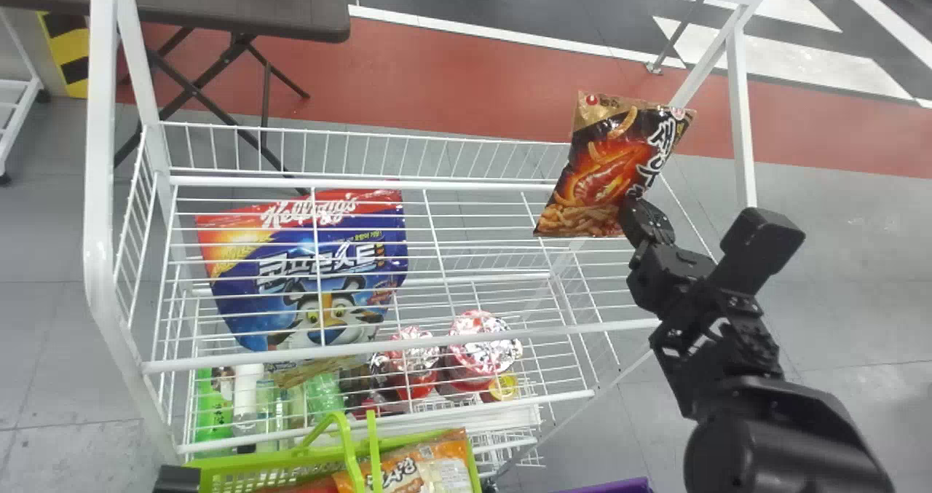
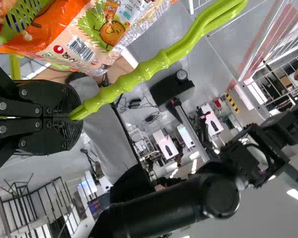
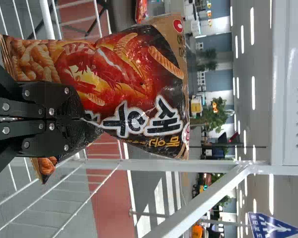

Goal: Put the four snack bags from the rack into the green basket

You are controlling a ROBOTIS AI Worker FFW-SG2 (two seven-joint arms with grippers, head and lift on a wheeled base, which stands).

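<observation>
The black-and-orange foil snack bag [image 1: 615,165] is in the upper right of the head view, above the right end of the white wire rack [image 1: 408,347], with the right gripper [image 3: 82,119] pinching its side edge. The bag's long axis runs nearly upright there, top leaning right, and most of it rises above the pinch. The light-green plastic basket [image 1: 266,472] lies at the bottom edge, left of centre, so the carry should go down and leftward, clear of the rack's front rail, perhaps with the bag tipped to fit. The left gripper [image 2: 73,119] is closed on the basket's ribbed green handle [image 2: 149,69], a grip plain in the left wrist view but not in the head view. An orange snack bag [image 1: 437,467] sits inside the basket; a big blue-and-red cereal pouch [image 1: 313,274] lies at the rack's left.
</observation>
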